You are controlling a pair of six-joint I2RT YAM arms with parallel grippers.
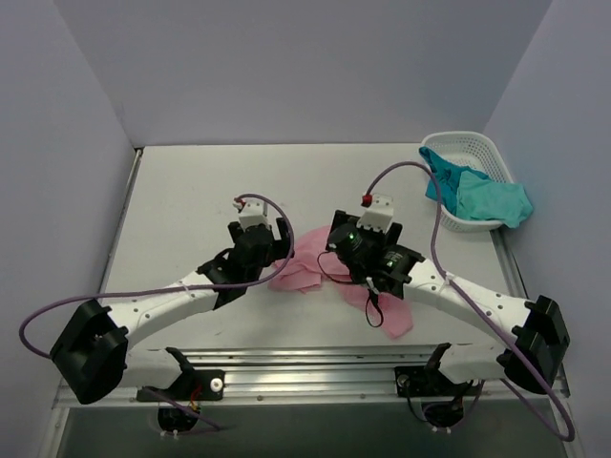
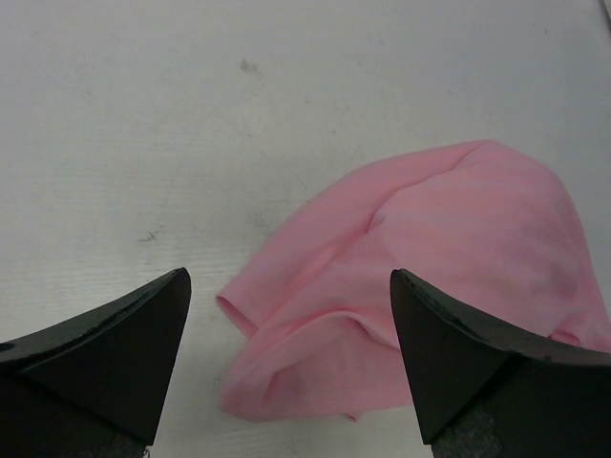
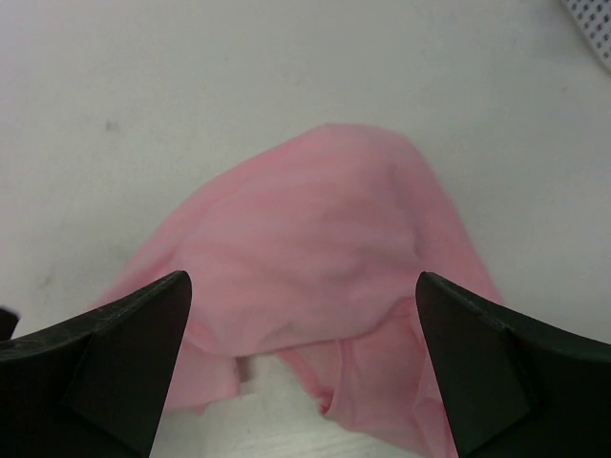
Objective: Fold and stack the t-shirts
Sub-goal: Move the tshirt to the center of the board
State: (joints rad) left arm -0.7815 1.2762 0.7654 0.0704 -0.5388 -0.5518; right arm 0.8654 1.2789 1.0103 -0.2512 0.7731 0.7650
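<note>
The pink t-shirt [image 1: 298, 275] lies crumpled at centre frame on the desk [image 1: 191, 191]. The teal t-shirts [image 1: 482, 196] sit in the basket [image 1: 468, 143] at upper right. The left hand [image 2: 286, 279] and right hand [image 3: 304, 277] are released over the pink fabric.

the top external camera looks down from above and behind the arm bases over the whole table [image 1: 191, 191], while each wrist camera sits close above it, facing forward and down past the left fingers [image 2: 105, 367] or right fingers [image 3: 105, 367], all three views sharing the pink t-shirt [image 1: 298, 272].
</note>
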